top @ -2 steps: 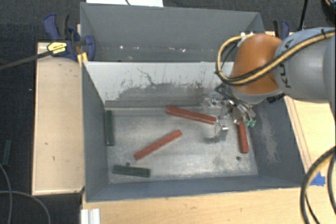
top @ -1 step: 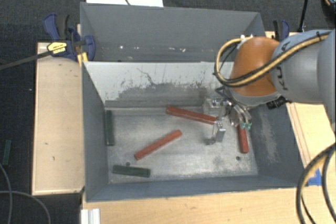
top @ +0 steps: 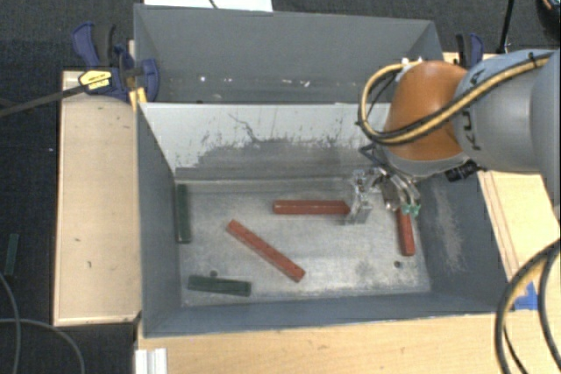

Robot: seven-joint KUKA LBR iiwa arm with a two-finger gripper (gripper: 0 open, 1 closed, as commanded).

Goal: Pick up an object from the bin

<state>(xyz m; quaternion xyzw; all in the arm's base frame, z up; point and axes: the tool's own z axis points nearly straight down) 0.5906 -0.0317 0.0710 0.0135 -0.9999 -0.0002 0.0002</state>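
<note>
My gripper point(top: 361, 208) hangs low at the right side of the bin floor, its metal fingertips at the right end of a red-brown bar point(top: 308, 208) that lies level near the back wall. I cannot make out whether the tips touch the bar or stand beside it. Just right of the gripper, a short red stick point(top: 407, 238) lies upright in the view, its top end hidden under the wrist. A longer red-brown bar point(top: 266, 250) lies slantwise in the middle of the floor.
A dark green bar point(top: 182, 213) lies along the left wall, and another dark green bar point(top: 219, 285) rests near the front left corner. The arm with its orange cover and cables overhangs the bin's right rear part.
</note>
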